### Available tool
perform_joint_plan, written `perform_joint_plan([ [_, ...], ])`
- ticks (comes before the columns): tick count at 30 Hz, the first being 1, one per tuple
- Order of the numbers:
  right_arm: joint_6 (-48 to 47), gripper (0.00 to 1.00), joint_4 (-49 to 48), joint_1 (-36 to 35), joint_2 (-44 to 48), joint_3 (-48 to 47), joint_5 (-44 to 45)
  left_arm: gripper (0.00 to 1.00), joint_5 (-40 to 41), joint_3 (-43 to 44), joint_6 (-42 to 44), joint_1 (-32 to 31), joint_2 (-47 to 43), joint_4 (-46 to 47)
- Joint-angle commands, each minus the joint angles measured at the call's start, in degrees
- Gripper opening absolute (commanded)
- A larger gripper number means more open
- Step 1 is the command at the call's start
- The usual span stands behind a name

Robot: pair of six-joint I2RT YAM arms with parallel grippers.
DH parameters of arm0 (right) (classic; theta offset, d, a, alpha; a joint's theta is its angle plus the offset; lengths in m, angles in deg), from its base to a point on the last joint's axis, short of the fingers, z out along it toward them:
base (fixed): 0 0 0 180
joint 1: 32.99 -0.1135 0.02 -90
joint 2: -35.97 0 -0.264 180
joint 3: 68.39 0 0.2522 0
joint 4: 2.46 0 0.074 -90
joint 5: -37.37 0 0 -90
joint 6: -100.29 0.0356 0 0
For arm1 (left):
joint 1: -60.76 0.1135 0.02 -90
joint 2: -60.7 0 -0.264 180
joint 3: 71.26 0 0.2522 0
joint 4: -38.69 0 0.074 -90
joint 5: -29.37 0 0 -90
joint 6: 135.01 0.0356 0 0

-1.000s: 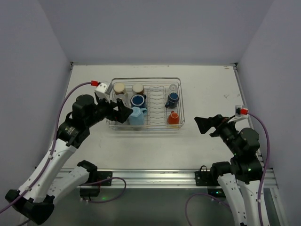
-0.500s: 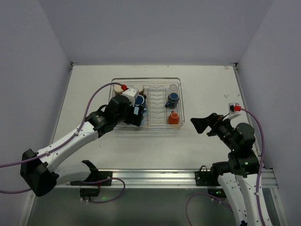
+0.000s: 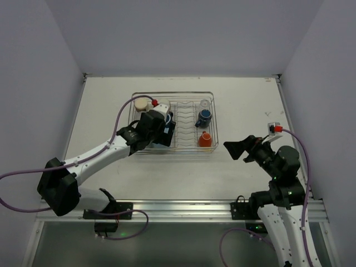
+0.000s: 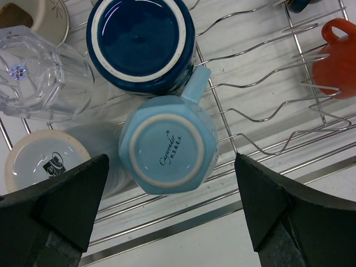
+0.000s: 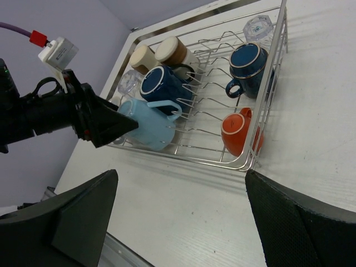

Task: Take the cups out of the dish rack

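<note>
The left arm reached out long and low over the dish rack (image 3: 172, 93), its wrist bent so that the left gripper (image 4: 171, 162) pointed down at a slant. Its fingers (image 4: 61, 203) were spread wide, one on each side of the light blue mug (image 4: 168, 146), with a gap showing on both sides in the wrist view.

The mug stood upside down directly in front of the gripper, base up. Its long axis ran along the gripper's own line. Its handle pointed ahead and slightly toward the right finger, touching the navy mug (image 4: 140, 39), which was also upside down and stood just ahead.

On the left finger's side the room was tight. A cream-bottomed cup (image 4: 47, 161) sat just beside the mug, and a clear glass (image 4: 39, 72) stood ahead of that. On the right finger's side lay only bare wavy wires, with the small orange cup (image 4: 336, 58) well apart. Behind the fingers ran the rack's near rim, then the table (image 4: 222, 245).

The right arm was folded at the elbow. It held the right gripper (image 5: 181, 178) above the table outside the rack's end, aimed at the rack. Its fingers were wide apart with nothing between them. The orange cup was the nearest cup ahead of it, and the small dark blue cup (image 5: 249, 64) stood beyond that.
</note>
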Motion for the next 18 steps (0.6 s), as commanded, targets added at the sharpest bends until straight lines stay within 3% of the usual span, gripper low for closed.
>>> perform_joint_plan([
  [1,-0.76,0.99,-0.96,0.24,0.69,0.62,-1.99,1.0,3.21,3.03,0.92,-0.27,1.93,3.43],
  [18,-0.32,0.99,-0.43,0.32,1.4,1.23,-1.28,0.98,2.16,2.16,-0.39,-0.19,8.79,6.68],
])
